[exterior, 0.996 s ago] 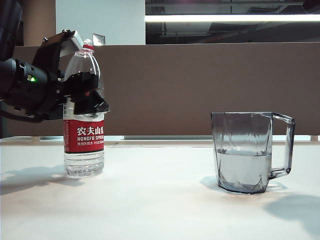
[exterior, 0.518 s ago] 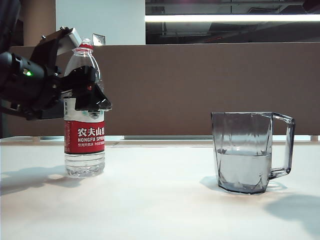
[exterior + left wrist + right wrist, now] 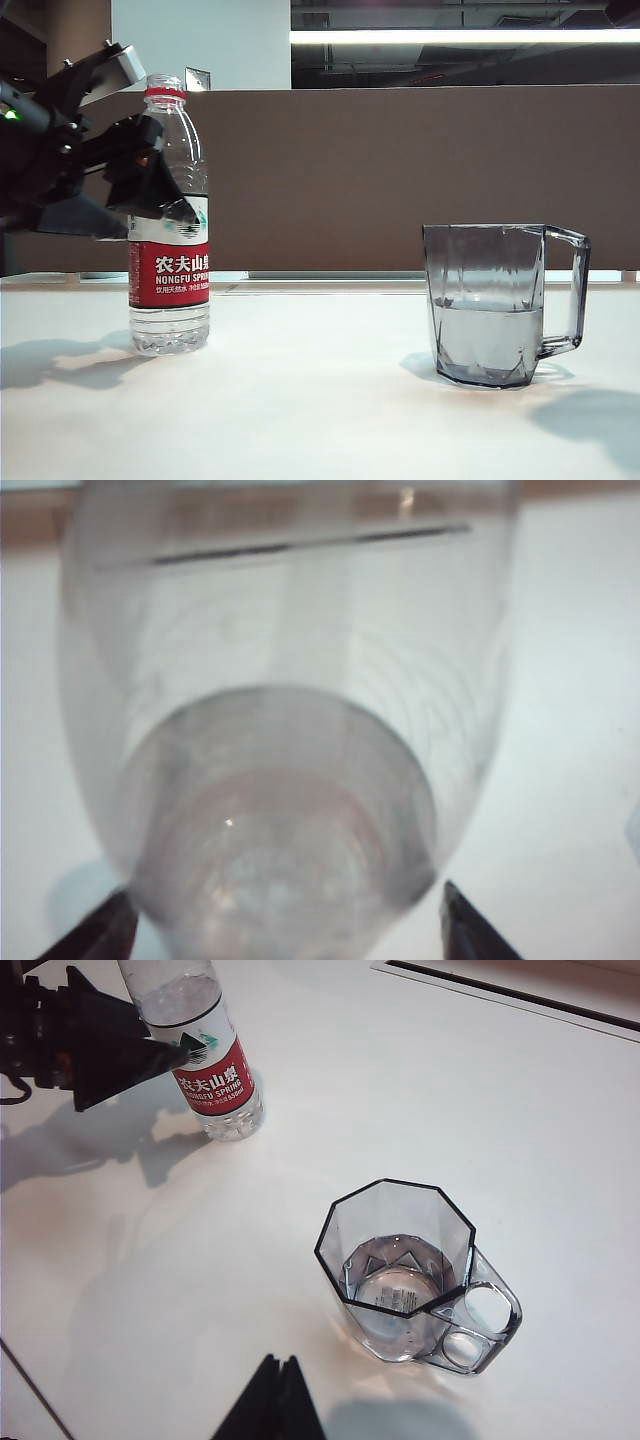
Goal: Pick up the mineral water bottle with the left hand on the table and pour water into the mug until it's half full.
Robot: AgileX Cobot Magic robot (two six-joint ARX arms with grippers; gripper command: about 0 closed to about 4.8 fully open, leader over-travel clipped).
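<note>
Exterior view: the left gripper has spread its jaws and drawn back from the mineral water bottle, which stands upright on the table, well apart from the roughly half-full mug; pouring looks done.

Left wrist view: the fingertips flank the bottle without clamping it.

Right wrist view: the right gripper hovers near the mug, fingertips together, holding nothing.

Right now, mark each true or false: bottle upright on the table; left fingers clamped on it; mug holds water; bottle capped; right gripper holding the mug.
1. The clear plastic mineral water bottle with the red label stands upright on the white table. True.
2. The left gripper has its fingers clamped on it. False: they stand open either side.
3. The smoky-grey faceted mug holds water. True.
4. The bottle is capped. False: the neck is open.
5. The right gripper holds the mug. False: it hangs apart, shut.
</note>
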